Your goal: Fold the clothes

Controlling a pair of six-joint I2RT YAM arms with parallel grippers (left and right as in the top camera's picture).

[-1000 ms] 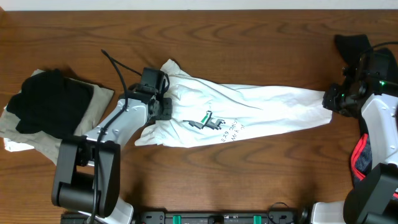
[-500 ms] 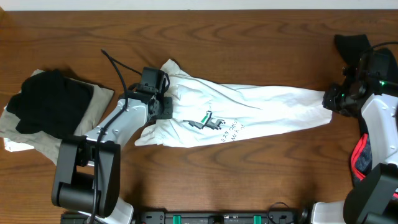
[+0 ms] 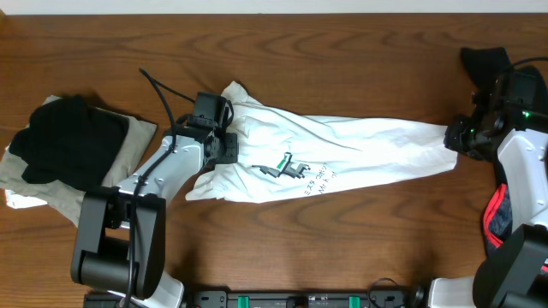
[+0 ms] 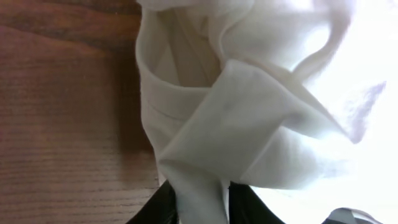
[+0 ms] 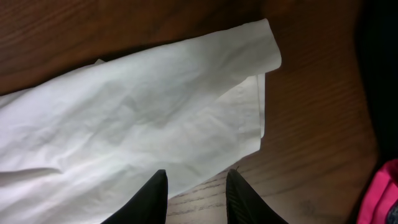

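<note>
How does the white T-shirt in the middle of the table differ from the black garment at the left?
The white T-shirt lies stretched long across the table; the black garment lies bunched on a beige cloth. The T-shirt bears a dark grey and green logo; the black garment shows no print. The left tool pinches the T-shirt; no tool touches the black garment. Both are soft cloth.

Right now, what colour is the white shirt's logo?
The logo on the white shirt is mostly dark grey, with a little green; overhead view shows it best.
</note>
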